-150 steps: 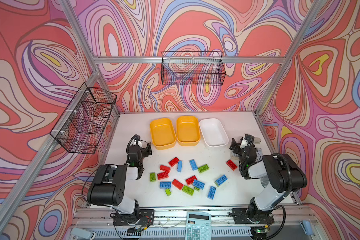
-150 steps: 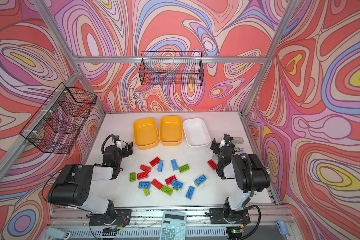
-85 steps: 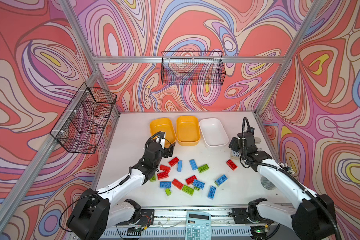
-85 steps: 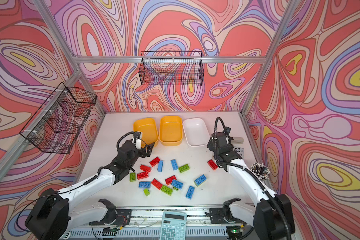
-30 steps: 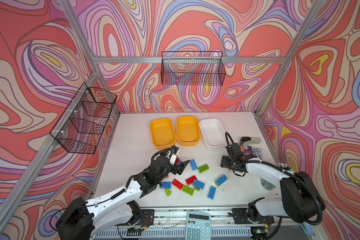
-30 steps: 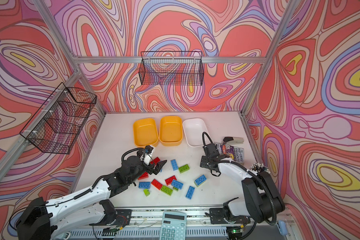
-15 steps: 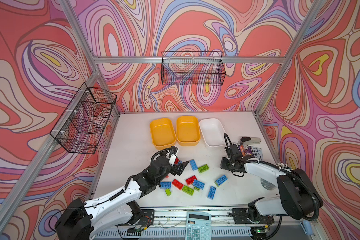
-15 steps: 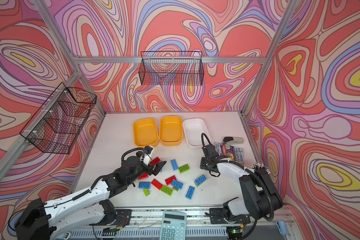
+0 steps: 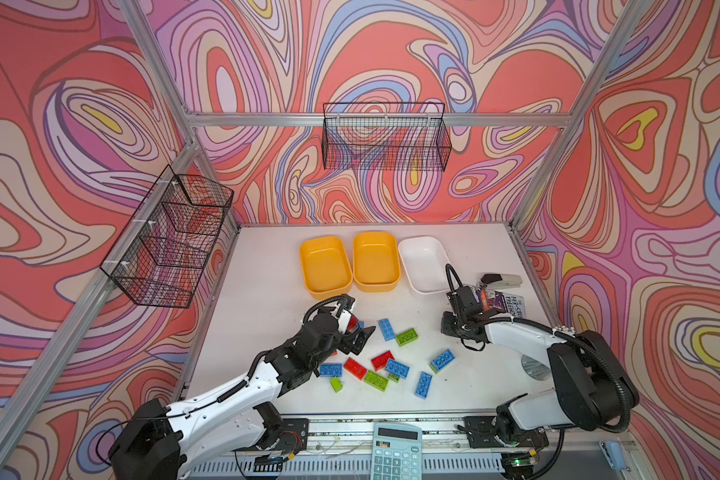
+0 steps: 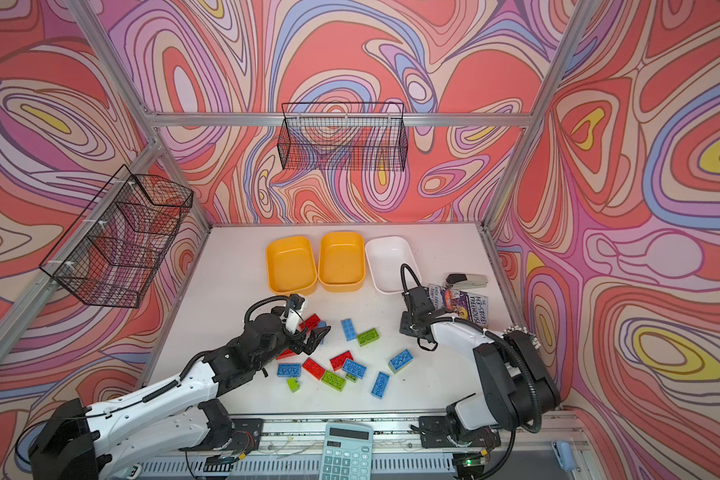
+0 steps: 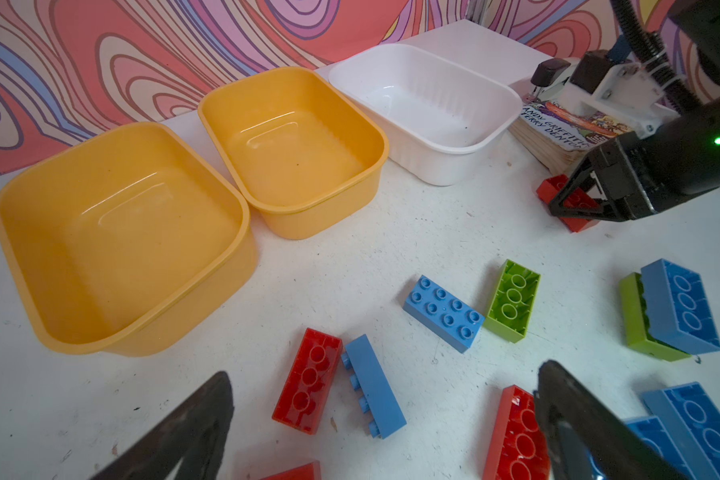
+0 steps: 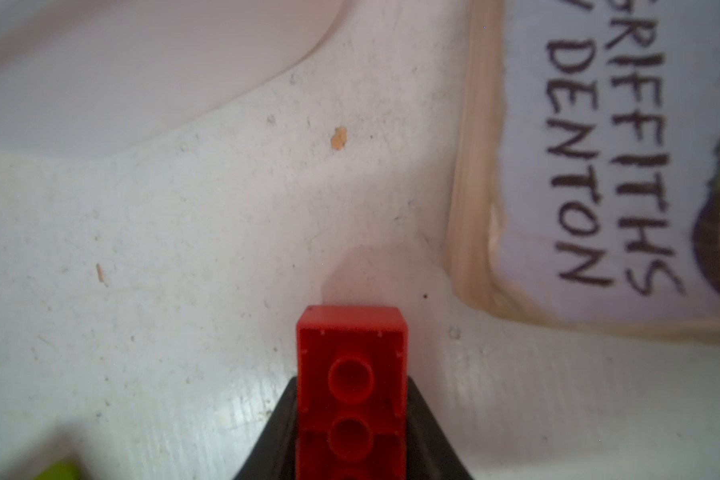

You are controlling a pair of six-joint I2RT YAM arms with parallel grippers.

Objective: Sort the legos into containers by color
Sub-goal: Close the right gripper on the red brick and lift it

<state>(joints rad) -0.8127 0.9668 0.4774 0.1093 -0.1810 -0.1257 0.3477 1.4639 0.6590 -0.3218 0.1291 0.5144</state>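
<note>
The right gripper [image 12: 352, 419] is clamped on a red brick [image 12: 352, 365], with its black fingers [image 12: 275, 440] pressed against the brick's two long sides. The red brick is hollow side up and rests on the white table [image 9: 267, 291], just beside the corner of a book [image 9: 506, 302] and near the white tub [image 9: 422, 262]. The left gripper [image 11: 385, 370] has its jaws spread wide and grips nothing. It is poised over the left end of the scattered legos [image 9: 396, 368], above a second red piece [image 11: 308, 380] lying hollow side up and a blue piece [image 11: 373, 386] on its side that touches it. All the other legos in view, blue, red and lime green, lie loose on the table between the two arms, in front of the tubs. One blue block [image 11: 678, 307] leans on a lime one. The two yellow tubs [image 9: 326, 268] stand side by side at the far side of the table, and the white tub is just beside them on the right. A stapler [image 9: 501, 280] lies beyond the book, and a calculator [image 9: 395, 453] sits at the front edge.
</note>
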